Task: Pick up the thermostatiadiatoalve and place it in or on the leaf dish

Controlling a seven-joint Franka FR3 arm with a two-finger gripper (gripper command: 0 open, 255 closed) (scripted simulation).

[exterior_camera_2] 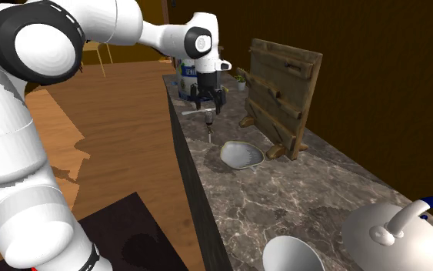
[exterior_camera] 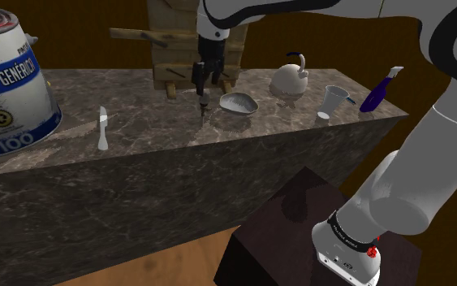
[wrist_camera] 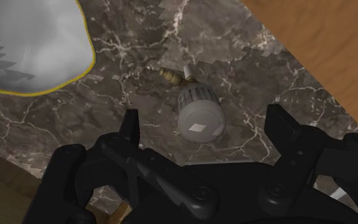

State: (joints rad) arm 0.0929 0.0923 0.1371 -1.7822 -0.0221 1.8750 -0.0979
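Observation:
The thermostatic radiator valve (wrist_camera: 199, 116) is a grey ribbed cylinder with a small brass fitting, standing on the dark marble counter (exterior_camera: 137, 162). My gripper (wrist_camera: 205, 124) hovers straight above it, open, one finger on each side and neither touching. In the shoulder view the valve (exterior_camera: 204, 99) sits just under the gripper (exterior_camera: 203, 80). The leaf dish (exterior_camera: 239, 103), pale and shallow with a yellow rim, lies on the counter a short way to the shoulder view's right of the valve. In the second exterior view the gripper (exterior_camera_2: 208, 103) is over the valve (exterior_camera_2: 208, 117), with the dish (exterior_camera_2: 241, 155) nearer the camera.
A wooden rack (exterior_camera: 182, 41) stands close behind the gripper. A large paint can (exterior_camera: 7, 81) and a white tool lying flat are at the shoulder view's left. A white kettle (exterior_camera: 290, 80), a funnel (exterior_camera: 332, 101) and a purple spray bottle (exterior_camera: 379, 91) stand beyond the dish.

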